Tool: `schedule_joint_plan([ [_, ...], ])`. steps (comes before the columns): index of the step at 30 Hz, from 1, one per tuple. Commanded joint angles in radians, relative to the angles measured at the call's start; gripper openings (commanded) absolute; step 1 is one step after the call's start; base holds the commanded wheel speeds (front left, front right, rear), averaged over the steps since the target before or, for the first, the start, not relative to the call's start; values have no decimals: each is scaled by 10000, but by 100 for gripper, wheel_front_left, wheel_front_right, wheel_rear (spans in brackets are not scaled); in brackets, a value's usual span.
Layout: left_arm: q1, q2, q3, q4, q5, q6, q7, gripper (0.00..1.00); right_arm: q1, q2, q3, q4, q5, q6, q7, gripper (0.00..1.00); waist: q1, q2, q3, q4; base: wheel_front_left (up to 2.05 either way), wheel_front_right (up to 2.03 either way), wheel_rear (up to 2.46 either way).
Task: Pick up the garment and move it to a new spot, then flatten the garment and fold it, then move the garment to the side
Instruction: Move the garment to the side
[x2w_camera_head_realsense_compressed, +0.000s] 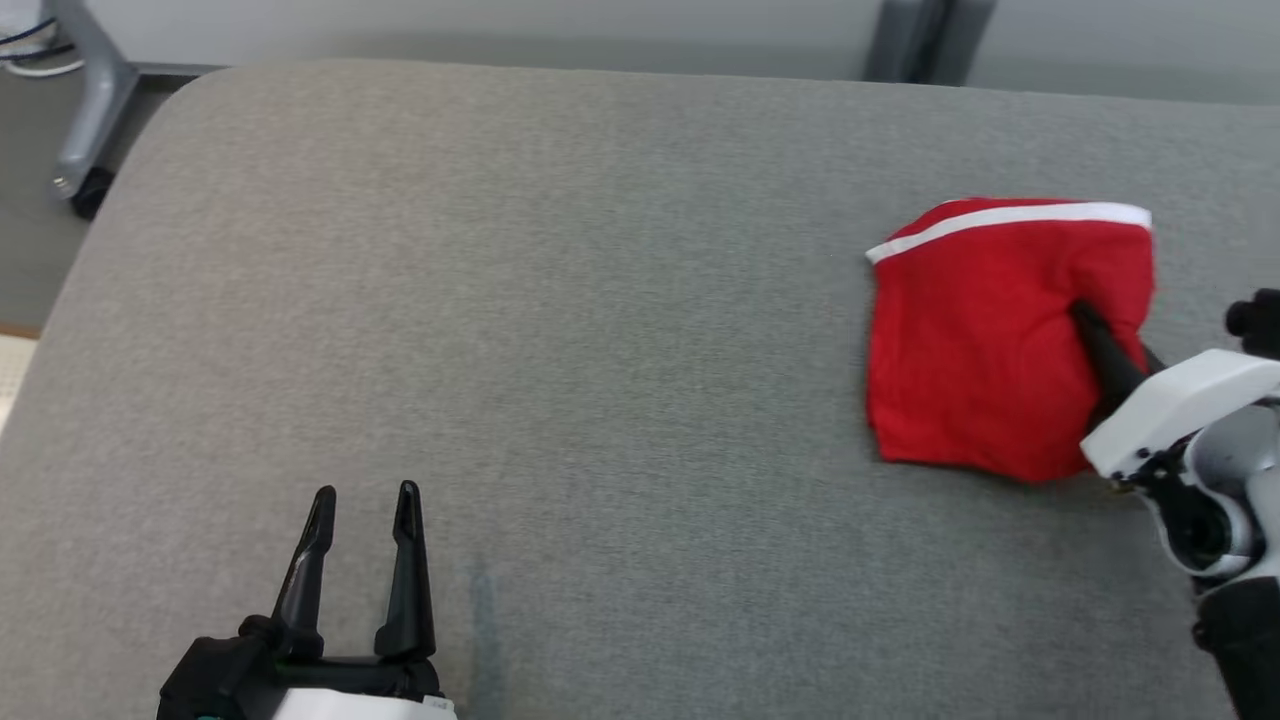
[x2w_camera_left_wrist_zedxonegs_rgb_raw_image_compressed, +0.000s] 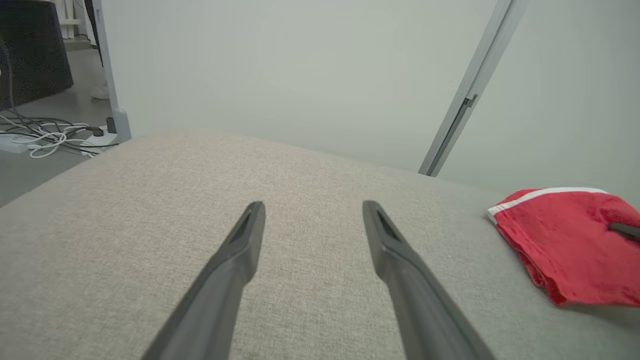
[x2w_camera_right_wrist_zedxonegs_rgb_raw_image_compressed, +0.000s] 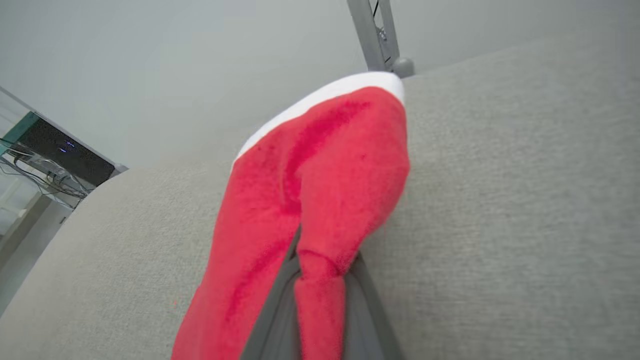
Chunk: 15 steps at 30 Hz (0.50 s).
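Right gripper (x2w_camera_head_realsense_compressed: 1088, 322), at frame's right edge: jaws pinched shut on a bunched fold of the red garment (x2w_camera_head_realsense_compressed: 975, 350), seemingly folded, held over grey cushion (x2w_camera_head_realsense_compressed: 600, 300); judged soft, light, limp, best gripped through all layers; left gripper (x2w_camera_head_realsense_compressed: 365, 495) spread, empty, lower left.

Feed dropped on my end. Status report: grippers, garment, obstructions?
Left gripper open, apart from the garment. Right gripper shut, pinching the red garment. Garment folded, held over the grey surface, right side. No obstruction seen.
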<state>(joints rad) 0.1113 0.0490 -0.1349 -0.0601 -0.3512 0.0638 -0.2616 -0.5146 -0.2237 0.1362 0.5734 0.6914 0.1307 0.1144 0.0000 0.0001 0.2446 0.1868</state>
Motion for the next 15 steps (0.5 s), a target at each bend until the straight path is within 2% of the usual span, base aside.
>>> schedule_joint_plan([
  [1, -147, 33, 27, -16, 120, -44, -45, 100, 229, -457, -38, -422, 133, 1, 67, 0, 0, -1, 92, -1083, 0, 0, 0],
  [7, -599, 34, 55, 79, 404, -240, -44, 100, 355, -1946, -585, -1636, 327, 2, 1092, 0, 0, -1, 438, -2385, 0, 0, 0],
  [10, -826, 37, 21, 216, 537, -344, -44, 100, 46, -2455, -941, -1589, -9, 2, 1522, 0, 0, -1, 685, -2779, 0, 0, 0],
  [12, -889, 37, -29, 394, 665, -413, -44, 100, -227, -2567, -1088, -1238, -400, 2, 1698, 0, 0, -1, 844, -2956, 0, 0, 0],
  [13, -907, 36, -50, 520, 735, -450, -44, 100, -381, -2595, -1182, -938, -653, 1, 1738, 24, 0, -1, 896, -3014, 0, 0, 0],
  [14, -946, 42, -53, 601, 779, -479, -45, 100, -550, -2620, -1307, -668, -906, 1, 1630, 38, 0, -1, 939, -3044, 0, 0, 0],
  [15, -995, 40, -61, 671, 818, -517, -45, 100, -744, -2670, -1528, -291, -1265, 1, 1444, 97, 0, -1, 975, -3044, 0, 0, 0],
])
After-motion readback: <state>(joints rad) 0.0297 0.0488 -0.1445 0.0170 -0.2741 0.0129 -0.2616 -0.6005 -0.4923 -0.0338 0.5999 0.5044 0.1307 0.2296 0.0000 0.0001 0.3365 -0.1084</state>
